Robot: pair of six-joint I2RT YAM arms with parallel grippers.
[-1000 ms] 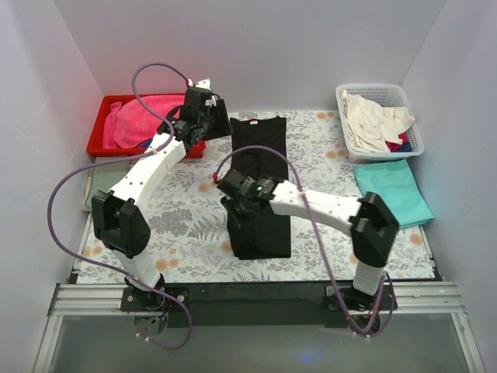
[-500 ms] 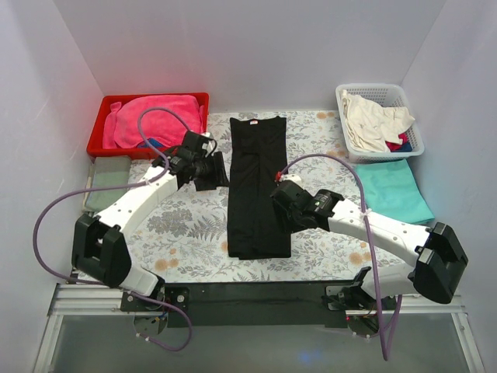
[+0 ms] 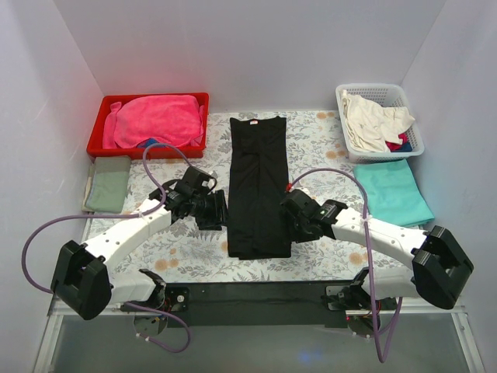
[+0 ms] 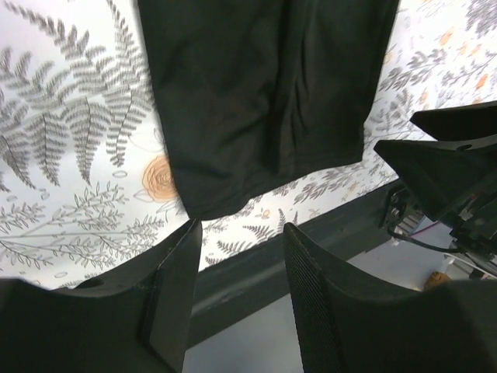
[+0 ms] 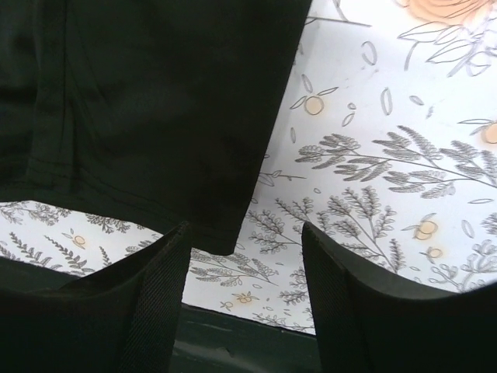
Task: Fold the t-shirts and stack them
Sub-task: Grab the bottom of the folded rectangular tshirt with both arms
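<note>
The left gripper [image 3: 214,211] and right gripper [image 3: 293,219] stood open and empty on either side of the near end of the black t-shirt [image 3: 258,175], perhaps brushing its edges. It lay centrally, folded into a long strip. Farther right lay the teal t-shirt [image 3: 394,190].

You had 2 t-shirts: 1 black t-shirt [image 3: 258,186] between the grippers, 1 teal t-shirt [image 3: 394,190] out to the right of the right gripper [image 3: 291,217] | 2 grippers, counting the left gripper [image 3: 220,210] | 1 red bin [image 3: 116,149] | 1 white basket [image 3: 386,155] | 1 pink cloth [image 3: 155,120] | 1 grey-green folded cloth [image 3: 109,183], left of the left gripper.
</note>
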